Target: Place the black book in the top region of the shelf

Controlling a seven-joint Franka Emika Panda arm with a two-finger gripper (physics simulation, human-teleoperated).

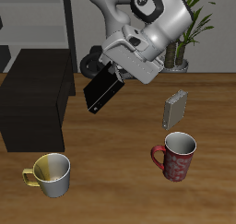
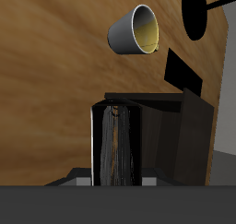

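Carrying the black book across calls for keeping it level enough to clear the shelf's top edge before lowering; the gripper is clamped on it, holding it tilted in the air above the bench, just beside the shelf. Nearest the front edge, the yellow mug looks empty inside. The red mug beside it also appears empty. Farther back stands a small grey book.

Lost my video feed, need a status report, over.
Gripper shut on the black book, lifted off the table. The shelf is beside it, top bare. Nothing between them.
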